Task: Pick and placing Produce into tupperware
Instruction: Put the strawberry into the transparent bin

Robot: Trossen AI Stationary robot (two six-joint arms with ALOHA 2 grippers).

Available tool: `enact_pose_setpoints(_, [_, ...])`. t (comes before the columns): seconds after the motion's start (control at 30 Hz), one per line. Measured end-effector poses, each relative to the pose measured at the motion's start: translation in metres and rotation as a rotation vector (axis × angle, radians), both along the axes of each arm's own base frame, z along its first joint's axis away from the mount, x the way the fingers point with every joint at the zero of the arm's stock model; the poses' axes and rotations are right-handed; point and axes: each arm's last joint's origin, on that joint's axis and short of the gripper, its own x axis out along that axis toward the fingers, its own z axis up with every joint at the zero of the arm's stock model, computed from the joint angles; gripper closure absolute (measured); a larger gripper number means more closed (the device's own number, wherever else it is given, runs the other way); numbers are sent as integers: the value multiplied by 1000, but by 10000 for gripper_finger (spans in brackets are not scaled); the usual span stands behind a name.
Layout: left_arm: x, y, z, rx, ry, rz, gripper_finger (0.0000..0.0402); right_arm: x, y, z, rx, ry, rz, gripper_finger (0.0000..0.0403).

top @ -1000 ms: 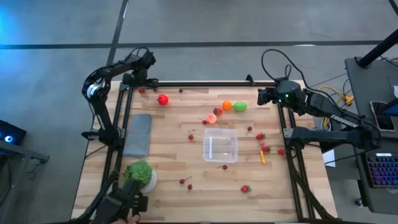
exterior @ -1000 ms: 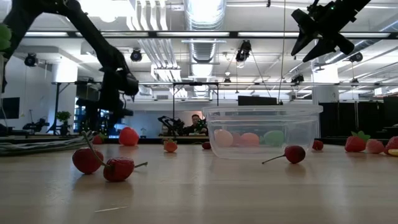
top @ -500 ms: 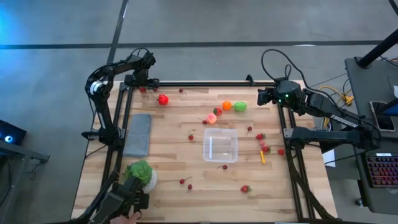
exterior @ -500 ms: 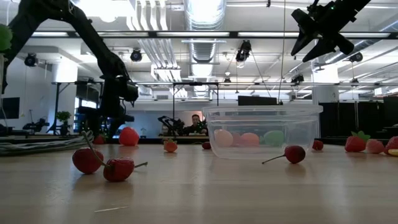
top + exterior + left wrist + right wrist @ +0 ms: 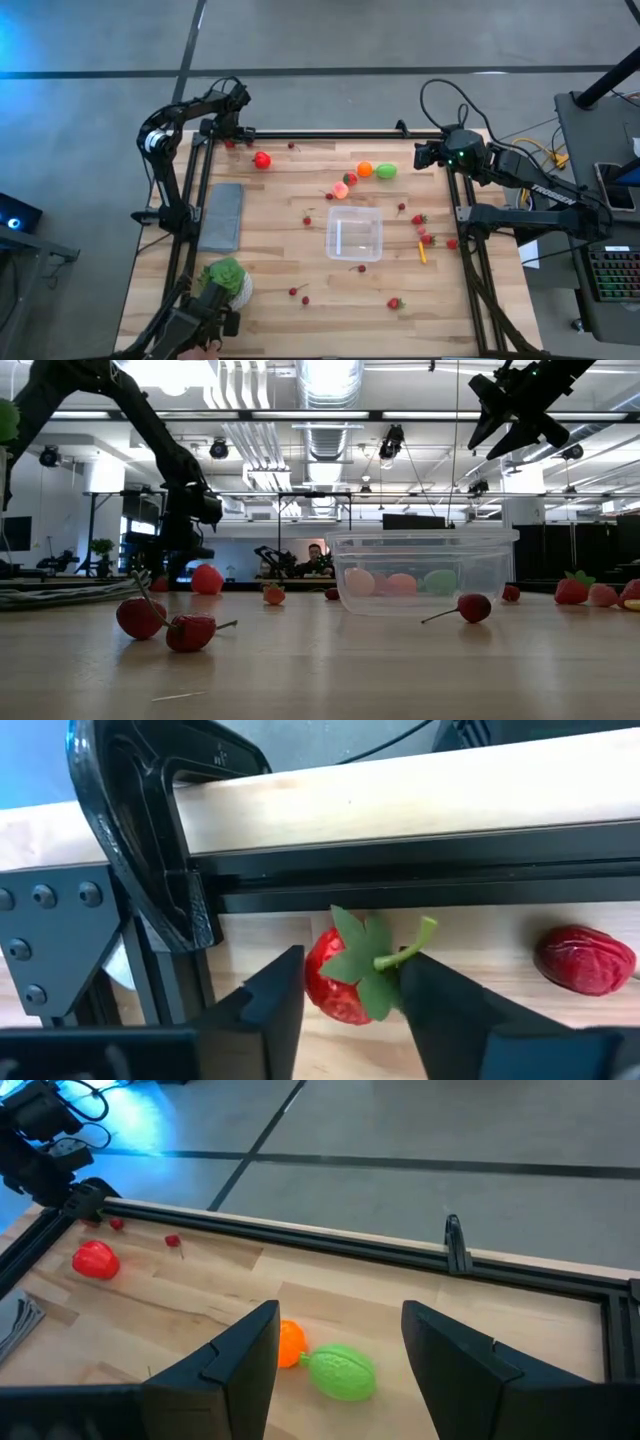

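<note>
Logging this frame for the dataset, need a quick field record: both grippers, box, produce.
left gripper: closing, far left table corner, fingers either side of a strawberry
right gripper: open, raised over far right corner, holding nothing
box: clear, mid-table, empty
produce: orange fruit, green fruit, red pepper and berries all loose on the table

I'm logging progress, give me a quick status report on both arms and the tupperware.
Left claw closing on a strawberry at the far-left rail. Right claw open, raised, idle. Tupperware mid-table, unobstructed.
</note>
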Motion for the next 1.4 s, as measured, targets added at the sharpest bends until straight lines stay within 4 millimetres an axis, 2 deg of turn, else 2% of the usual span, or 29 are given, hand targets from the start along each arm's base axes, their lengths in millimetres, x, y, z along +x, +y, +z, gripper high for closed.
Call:
enact_pose_setpoints(0.13, [0,0,0,9,4,-13,283,0,0,0,0,0,0,199])
enact_pose_setpoints(0.7, [0,-1,-1,-6,1,-19,285,0,0,0,-6,8,6,199])
enact_pose_setpoints(0.93, [3,-10,3,-44,3,-12,286,0,0,0,-6,9,6,199])
enact_pose_setpoints(1.17, [14,-21,24,4,-22,-55,286,0,0,0,-17,18,3,199])
enact_pose_setpoints(1.4, [36,-50,62,81,-114,-158,286,0,0,0,-16,16,2,199])
